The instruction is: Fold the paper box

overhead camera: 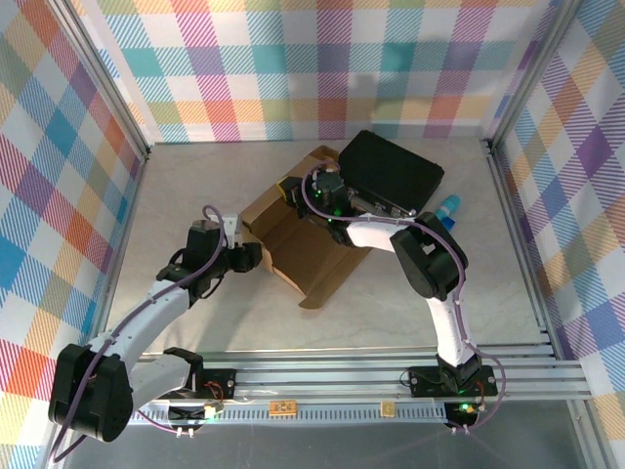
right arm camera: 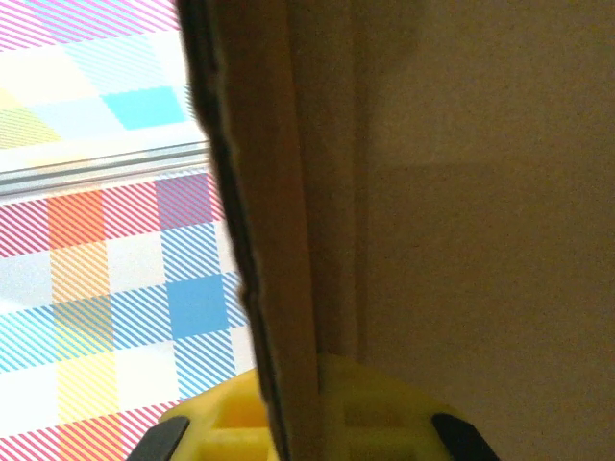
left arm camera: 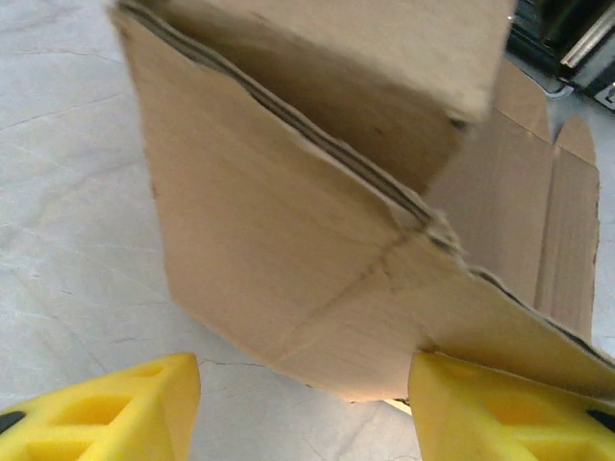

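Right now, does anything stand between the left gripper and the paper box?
Nothing visible does. The left gripper is open, its fingers either side of the paper box's near corner, well above the table.

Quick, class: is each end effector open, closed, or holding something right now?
The left end effector is open at a corner of the paper box.
The right end effector is closed on an edge of the paper box.

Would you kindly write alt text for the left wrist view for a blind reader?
A partly folded brown cardboard box stands close to the camera on a pale grey table, one wall raised with a flap bent over it. The left end effector sits at the bottom, its two yellow fingers apart, one against the cardboard's near edge.
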